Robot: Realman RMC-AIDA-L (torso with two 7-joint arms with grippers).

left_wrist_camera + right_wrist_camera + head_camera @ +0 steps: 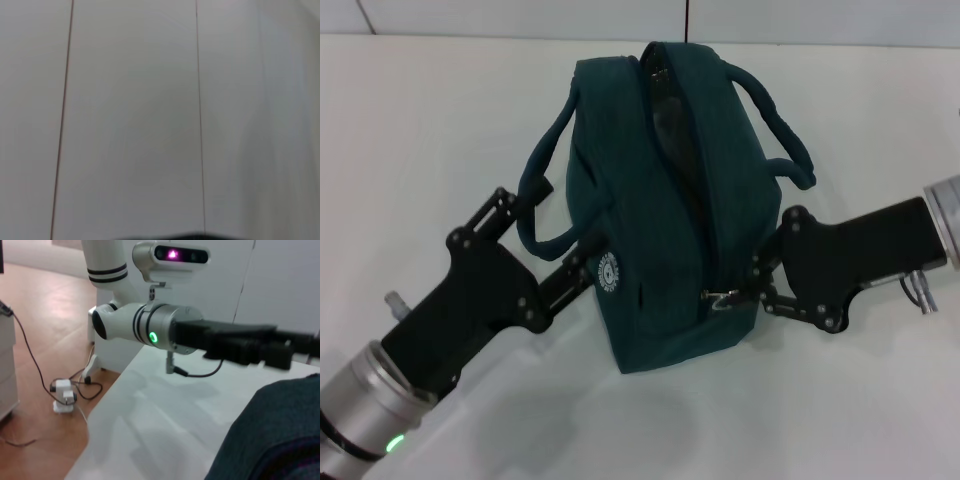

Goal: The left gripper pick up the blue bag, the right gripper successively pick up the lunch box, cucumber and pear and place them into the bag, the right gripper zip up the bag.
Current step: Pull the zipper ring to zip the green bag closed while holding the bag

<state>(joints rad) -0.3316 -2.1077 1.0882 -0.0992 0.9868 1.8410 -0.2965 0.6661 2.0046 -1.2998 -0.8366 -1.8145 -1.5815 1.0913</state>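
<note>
One blue bag (655, 210) stands on the tabletop (420, 150), nearer its far edge than its near one. The bag carries two cord handles (545, 170), one to each long side, one zip (692, 180) along its top, and one ring pull (720, 297) at the zip's near end. Two grippers are mine: my left gripper (582, 270) and my right gripper (756, 283).

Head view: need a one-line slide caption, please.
Left gripper is open beside the blue bag while right gripper works the zip pull at its near end.
</note>
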